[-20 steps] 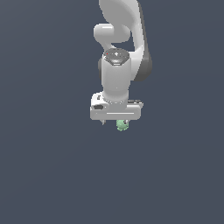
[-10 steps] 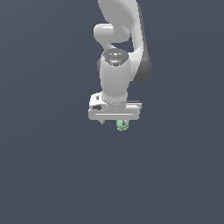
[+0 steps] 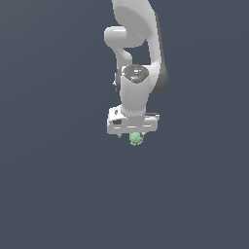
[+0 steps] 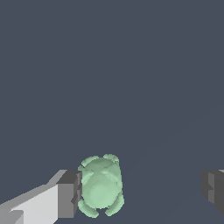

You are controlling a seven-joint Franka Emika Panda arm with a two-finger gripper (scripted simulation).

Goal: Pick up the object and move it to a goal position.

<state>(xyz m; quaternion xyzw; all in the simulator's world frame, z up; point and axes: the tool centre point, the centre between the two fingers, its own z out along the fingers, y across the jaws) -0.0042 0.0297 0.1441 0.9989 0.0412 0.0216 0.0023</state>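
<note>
The object (image 4: 100, 186) is a small pale mint-green lumpy blob on the dark grey floor. In the wrist view it lies between my fingers, right against one dark finger pad (image 4: 69, 194), while the other pad (image 4: 213, 187) stands far off. My gripper (image 4: 140, 190) is open. In the exterior view the white hand (image 3: 132, 124) hangs straight down over the object (image 3: 136, 139), which peeks out just under it. The fingertips just show below the hand there.
Plain dark grey floor (image 3: 58, 194) lies all around. The white arm (image 3: 138, 44) rises above the hand. No goal marker shows.
The hand has sunk very slightly towards the floor. The object has not moved.
</note>
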